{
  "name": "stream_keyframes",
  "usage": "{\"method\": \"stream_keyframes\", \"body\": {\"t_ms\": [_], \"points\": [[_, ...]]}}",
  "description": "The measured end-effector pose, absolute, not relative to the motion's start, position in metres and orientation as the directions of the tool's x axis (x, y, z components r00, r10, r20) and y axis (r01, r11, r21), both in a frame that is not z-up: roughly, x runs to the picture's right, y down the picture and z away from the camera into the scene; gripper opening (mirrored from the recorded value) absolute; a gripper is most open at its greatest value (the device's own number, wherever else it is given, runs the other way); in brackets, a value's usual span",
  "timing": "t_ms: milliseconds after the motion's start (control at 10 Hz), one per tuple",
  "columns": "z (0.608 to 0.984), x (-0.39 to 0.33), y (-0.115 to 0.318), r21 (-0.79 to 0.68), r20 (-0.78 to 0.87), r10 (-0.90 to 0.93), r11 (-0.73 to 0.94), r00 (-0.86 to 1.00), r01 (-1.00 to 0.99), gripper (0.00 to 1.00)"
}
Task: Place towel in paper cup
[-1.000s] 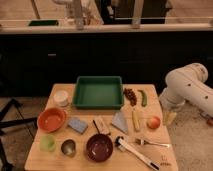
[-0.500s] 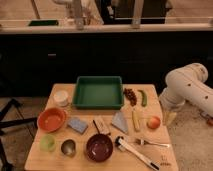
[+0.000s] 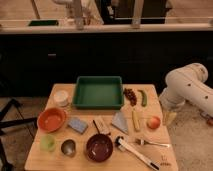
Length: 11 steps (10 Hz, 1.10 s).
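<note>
The towel (image 3: 120,122), a small pale grey triangular cloth, lies on the wooden table (image 3: 47,155) right of centre, in front of the green tray. The paper cup (image 3: 61,97), short and cream-white, stands at the table's far left, beside the tray. My white arm (image 3: 187,90) hangs at the right, off the table's edge. My gripper (image 3: 170,117) points down beside the table's right edge, well right of the towel and far from the cup.
A green tray (image 3: 99,92) sits at the back centre. An orange bowl (image 3: 51,119), blue-grey sponge (image 3: 77,125), light-green cup (image 3: 48,143), metal cup (image 3: 68,147), dark bowl (image 3: 99,147), corn (image 3: 136,120), apple (image 3: 153,122), grapes (image 3: 130,95), green vegetable (image 3: 144,97), brush (image 3: 135,151) and fork (image 3: 152,143) crowd the table.
</note>
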<state>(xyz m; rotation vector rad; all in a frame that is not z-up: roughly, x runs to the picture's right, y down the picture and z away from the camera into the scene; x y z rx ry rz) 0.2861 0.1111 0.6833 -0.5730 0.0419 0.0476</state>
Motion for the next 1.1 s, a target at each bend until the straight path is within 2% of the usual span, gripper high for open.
{"method": "stream_keyframes", "body": {"t_ms": [500, 1100], "points": [[0.685, 0.26, 0.122, -0.549, 0.019, 0.031, 0.836, 0.999, -0.016, 0.8], [0.691, 0.222, 0.151, -0.49, 0.14, 0.046, 0.871, 0.989, 0.029, 0.8]]}}
